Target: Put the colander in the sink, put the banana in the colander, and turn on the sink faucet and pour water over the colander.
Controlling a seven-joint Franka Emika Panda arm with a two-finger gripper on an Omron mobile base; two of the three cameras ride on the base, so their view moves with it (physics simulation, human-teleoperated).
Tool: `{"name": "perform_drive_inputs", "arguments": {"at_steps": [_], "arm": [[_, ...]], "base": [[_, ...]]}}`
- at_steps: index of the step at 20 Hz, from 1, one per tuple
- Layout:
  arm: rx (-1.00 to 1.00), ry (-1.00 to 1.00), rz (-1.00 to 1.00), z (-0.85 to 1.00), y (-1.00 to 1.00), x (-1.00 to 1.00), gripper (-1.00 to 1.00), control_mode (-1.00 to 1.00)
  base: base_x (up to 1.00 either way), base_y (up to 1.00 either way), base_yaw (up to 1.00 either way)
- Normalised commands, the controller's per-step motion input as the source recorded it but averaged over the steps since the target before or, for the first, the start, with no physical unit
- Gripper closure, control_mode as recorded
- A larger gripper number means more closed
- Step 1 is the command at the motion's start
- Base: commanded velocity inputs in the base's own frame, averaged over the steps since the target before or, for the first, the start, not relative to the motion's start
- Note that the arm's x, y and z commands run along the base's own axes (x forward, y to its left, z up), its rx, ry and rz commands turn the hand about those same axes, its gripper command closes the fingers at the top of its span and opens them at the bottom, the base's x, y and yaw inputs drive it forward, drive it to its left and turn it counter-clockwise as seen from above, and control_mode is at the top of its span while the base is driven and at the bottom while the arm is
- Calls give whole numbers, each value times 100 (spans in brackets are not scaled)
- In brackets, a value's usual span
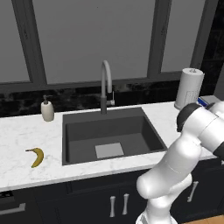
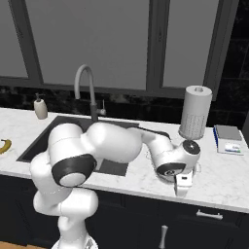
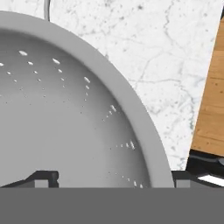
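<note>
The hand (image 2: 184, 184) hangs low over the surface's front edge, right of the sink (image 1: 109, 131), fingers spread wide astride the colander (image 3: 65, 113) rim, nothing clamped. To grasp well, I'd sink until the rim sits deep between the fingertips, then close squarely.

Left and right base views: behind arm, facing fwd/down over counter (image 1: 17, 131); both share sink (image 1: 70, 135) and faucet (image 1: 105, 83). Hand view: v. close, looking down into colander (image 3: 65, 118), on counter by its edge.
</note>
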Motion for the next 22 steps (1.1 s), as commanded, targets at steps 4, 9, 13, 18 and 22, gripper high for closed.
{"name": "perform_drive_inputs", "arguments": {"at_steps": [4,9,13,18,22], "arm": [[0,0,0,-22,0,0,100,-100],[0,0,-4,-5,0,0,100,-100],[0,0,-10,-1,17,2,100,-100],[0,-7,-14,0,49,6,100,-100],[-8,-1,-17,15,78,9,100,-100]], "base": [[0,0,0],[0,0,0],[0,0,0],[0,0,0],[0,0,0]]}}
